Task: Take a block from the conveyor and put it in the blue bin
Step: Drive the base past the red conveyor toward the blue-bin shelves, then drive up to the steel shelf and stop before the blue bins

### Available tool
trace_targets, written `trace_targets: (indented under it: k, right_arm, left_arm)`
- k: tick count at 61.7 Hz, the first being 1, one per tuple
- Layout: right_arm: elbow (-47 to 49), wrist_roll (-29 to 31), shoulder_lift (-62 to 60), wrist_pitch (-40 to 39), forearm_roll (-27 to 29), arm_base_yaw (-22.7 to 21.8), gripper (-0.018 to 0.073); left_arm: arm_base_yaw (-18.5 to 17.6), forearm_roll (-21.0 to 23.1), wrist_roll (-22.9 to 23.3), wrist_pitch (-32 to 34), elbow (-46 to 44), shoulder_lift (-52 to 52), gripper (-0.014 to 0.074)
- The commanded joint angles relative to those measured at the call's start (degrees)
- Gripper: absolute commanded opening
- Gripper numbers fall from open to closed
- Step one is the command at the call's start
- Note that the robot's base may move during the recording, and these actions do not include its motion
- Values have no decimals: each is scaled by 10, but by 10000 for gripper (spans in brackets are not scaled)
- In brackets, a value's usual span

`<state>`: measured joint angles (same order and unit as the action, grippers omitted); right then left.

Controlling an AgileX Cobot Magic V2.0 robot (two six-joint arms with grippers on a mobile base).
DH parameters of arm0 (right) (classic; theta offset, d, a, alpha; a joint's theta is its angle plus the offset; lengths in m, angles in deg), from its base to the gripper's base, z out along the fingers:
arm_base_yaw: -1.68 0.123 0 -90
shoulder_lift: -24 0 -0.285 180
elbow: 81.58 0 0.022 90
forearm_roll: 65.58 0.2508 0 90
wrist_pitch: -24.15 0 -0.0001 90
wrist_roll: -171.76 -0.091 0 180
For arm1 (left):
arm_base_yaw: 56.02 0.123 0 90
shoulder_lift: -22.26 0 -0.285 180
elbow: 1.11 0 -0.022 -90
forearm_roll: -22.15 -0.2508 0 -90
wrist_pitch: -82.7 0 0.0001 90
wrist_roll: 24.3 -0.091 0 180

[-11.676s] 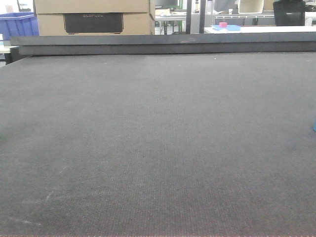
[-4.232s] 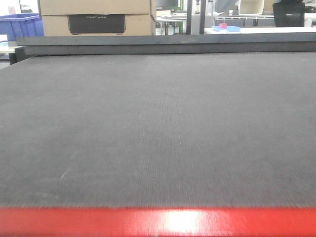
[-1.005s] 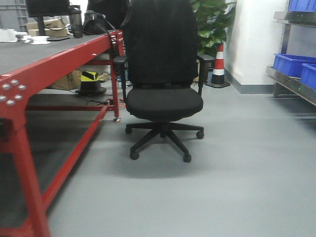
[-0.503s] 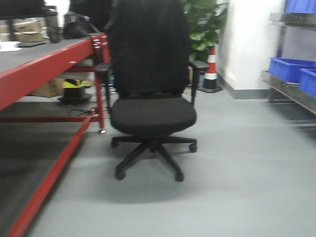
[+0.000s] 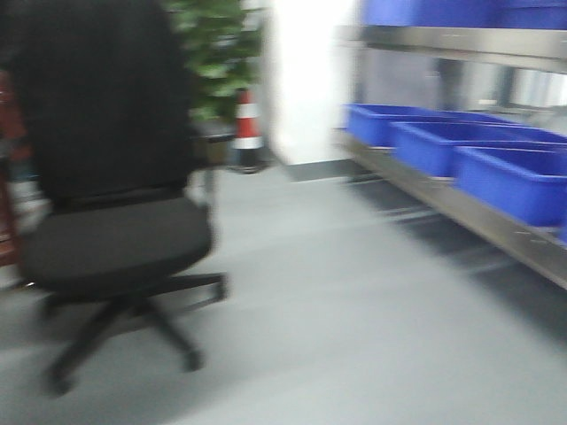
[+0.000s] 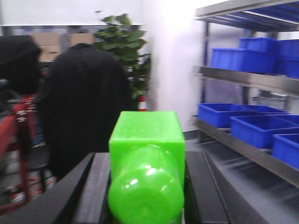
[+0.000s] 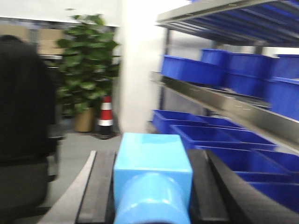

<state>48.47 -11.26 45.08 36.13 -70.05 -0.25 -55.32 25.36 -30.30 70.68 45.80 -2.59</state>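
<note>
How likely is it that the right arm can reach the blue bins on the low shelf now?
Probably not yet. Nothing blocks the right gripper, shut on the light blue block, but bare floor lies between it and the blue bins, which look beyond arm's reach.

Industrial workshop or storeroom: steel shelving (image 5: 443,37) at right carrying rows of blue bins (image 5: 518,181), grey floor (image 5: 354,301), striped traffic cone (image 5: 247,127) upper centre, office chair (image 5: 106,177) and potted plant (image 5: 217,44) at left.
</note>
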Motion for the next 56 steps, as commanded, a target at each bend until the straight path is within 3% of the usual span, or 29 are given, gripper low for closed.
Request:
trace_targets:
  k: [1,56]
  right_arm:
    - [0,1,-2,-13,-5,-3,-162]
    - [0,1,-2,-13,-5,-3,-162]
  left_arm:
    - [2,0,1,11,-2,2,-111]
    - [2,0,1,11,-2,2,-111]
